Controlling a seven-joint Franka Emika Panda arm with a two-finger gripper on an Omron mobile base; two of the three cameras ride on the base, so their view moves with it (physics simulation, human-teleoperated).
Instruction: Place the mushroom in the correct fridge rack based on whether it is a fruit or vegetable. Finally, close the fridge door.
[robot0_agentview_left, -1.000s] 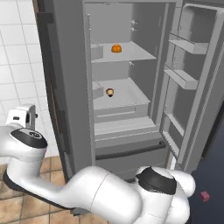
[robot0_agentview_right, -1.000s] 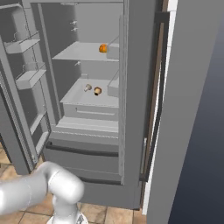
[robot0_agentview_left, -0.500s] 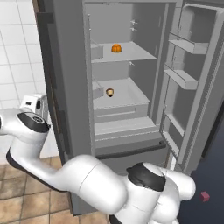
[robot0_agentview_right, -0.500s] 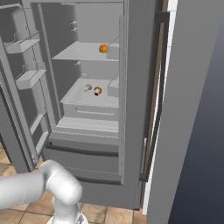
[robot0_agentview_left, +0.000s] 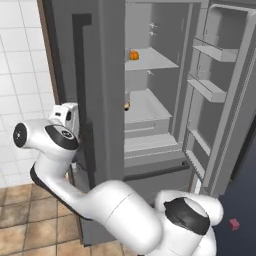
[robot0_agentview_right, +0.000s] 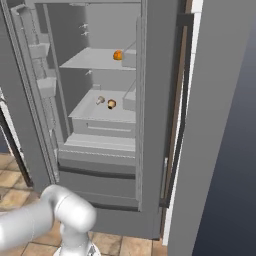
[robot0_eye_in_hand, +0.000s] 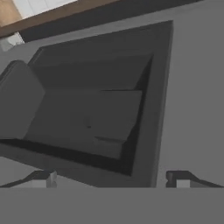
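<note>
- Gripper (robot0_eye_in_hand: 112, 178) sits at the hand view's bottom edge with jaws spread wide and empty, facing the grey fridge door (robot0_agentview_left: 97, 75).
- We see the mushroom (robot0_agentview_right: 111, 104) in the base views, resting on the fridge rack (robot0_agentview_right: 95, 114).
- We judge the mushroom light and soft; the door is stiff, so push its outer face.

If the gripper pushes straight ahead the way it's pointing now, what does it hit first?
Most likely the dark grey fridge door. The open gripper points into the door's recessed dispenser, with nothing visible between; the depth of the gap is unclear.

The brown-capped mushroom (robot0_agentview_right: 111, 104) lies on the lower fridge rack (robot0_agentview_right: 95, 114).
</note>
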